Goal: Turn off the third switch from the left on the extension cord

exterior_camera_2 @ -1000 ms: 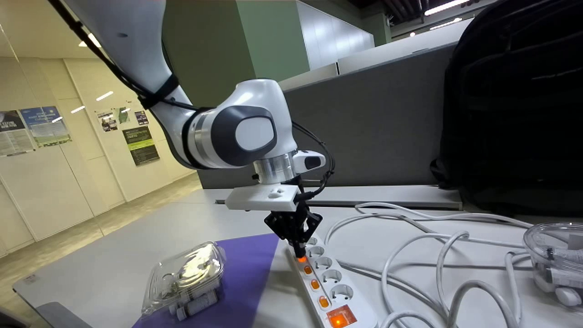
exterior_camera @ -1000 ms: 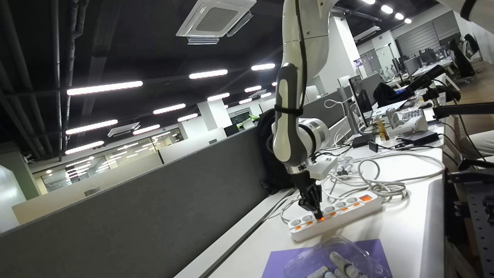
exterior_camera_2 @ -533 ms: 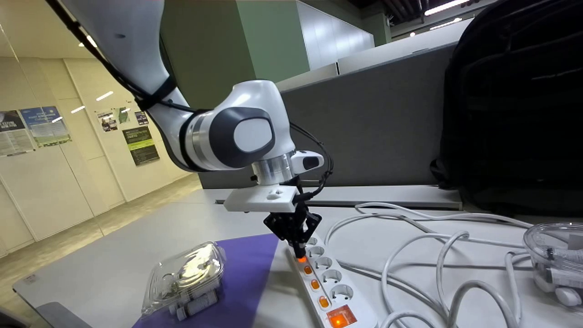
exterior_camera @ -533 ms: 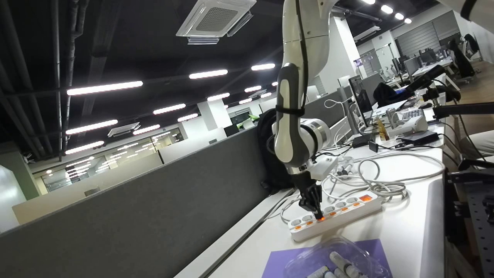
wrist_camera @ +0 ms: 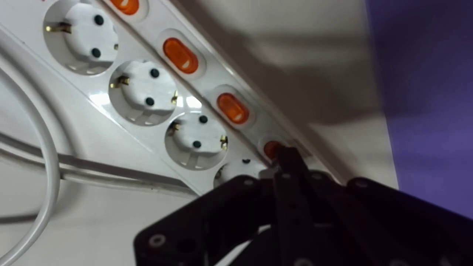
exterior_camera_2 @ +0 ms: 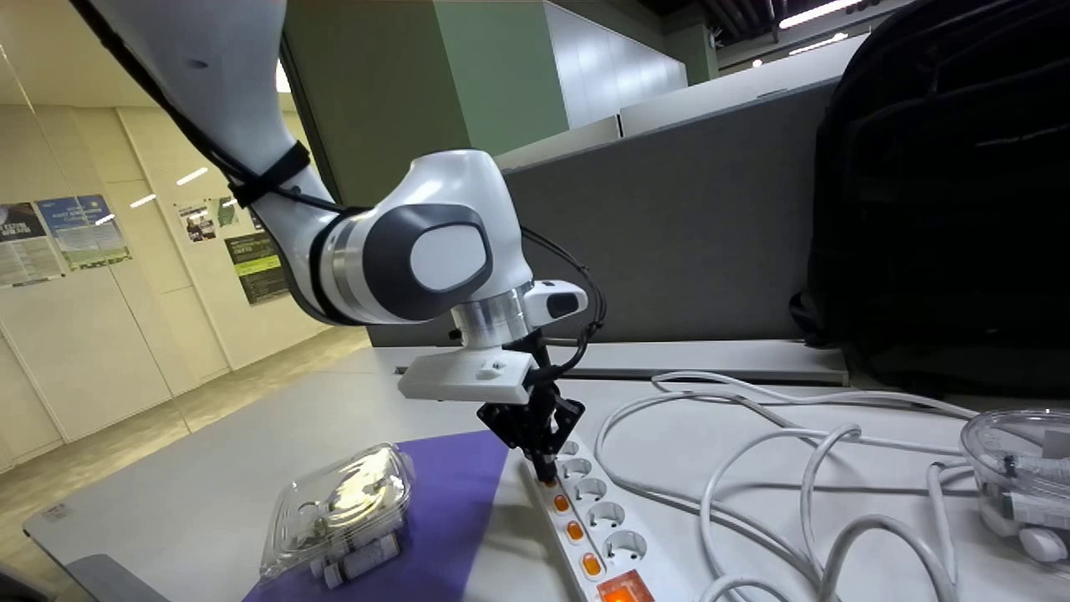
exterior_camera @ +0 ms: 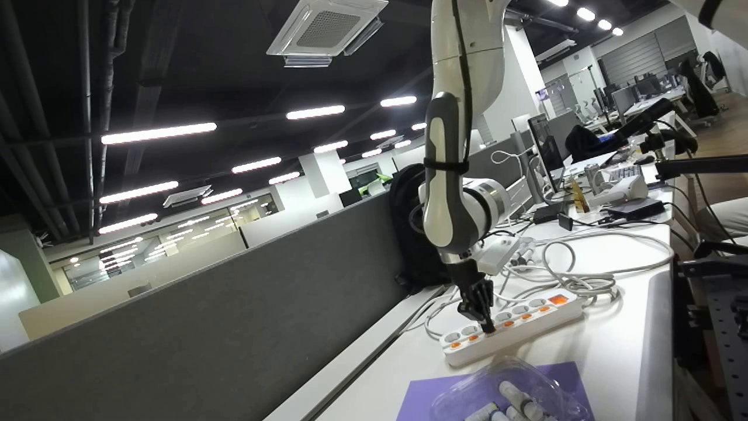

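Note:
The white extension cord point(exterior_camera: 529, 333) lies on the table in both exterior views point(exterior_camera_2: 648, 573), with a row of sockets and small orange switches. In the wrist view it runs diagonally point(wrist_camera: 212, 75). My gripper point(exterior_camera: 487, 324) points down with its black fingers together and nothing visible between them. Its tips point(exterior_camera_2: 546, 468) rest at the third switch from the left in an exterior view. In the wrist view that switch point(wrist_camera: 271, 148) looks dull red and unlit, partly hidden by the fingertips point(wrist_camera: 284, 159). The large end switch point(exterior_camera_2: 623, 589) glows.
A purple sheet point(exterior_camera_2: 460, 502) lies beside the cord, with a clear plastic box point(exterior_camera_2: 347, 510) of markers on it. White cables point(exterior_camera_2: 802, 485) loop on the other side, near a clear round container point(exterior_camera_2: 1020, 477). A grey partition point(exterior_camera_2: 685, 242) and black backpack point(exterior_camera_2: 945, 209) stand behind.
The third switch glowed brightly before and is now dark. The gripper has shifted slightly toward the cord's large-switch end, and the cord has slid a little the same way.

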Robot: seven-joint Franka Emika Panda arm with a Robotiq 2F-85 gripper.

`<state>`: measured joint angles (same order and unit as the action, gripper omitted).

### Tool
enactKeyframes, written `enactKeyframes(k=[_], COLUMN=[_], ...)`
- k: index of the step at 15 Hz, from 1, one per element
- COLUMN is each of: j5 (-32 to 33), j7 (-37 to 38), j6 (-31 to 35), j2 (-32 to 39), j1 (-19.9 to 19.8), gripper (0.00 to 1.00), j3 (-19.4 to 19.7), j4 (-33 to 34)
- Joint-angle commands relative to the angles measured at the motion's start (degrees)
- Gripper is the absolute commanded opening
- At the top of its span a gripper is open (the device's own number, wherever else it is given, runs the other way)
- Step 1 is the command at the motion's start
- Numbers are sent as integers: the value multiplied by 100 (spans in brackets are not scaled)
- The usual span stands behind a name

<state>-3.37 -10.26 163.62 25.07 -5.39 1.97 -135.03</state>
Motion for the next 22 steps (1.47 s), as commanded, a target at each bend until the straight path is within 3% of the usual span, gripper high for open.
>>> enactKeyframes(k=[1,4,8,16,22], j5=[75,-4,-384,-718,-908], j7=[421,510,243,-188,-310], j6=[147,358,217,111,213], j2=[30,109,25,-535,-734], j1=[-2,-140,-549,-979,-1058], gripper=[0,0,0,0,0], j3=[150,215,-126,-666,-755], j4=[-470,-620,-595,-792,-1080])
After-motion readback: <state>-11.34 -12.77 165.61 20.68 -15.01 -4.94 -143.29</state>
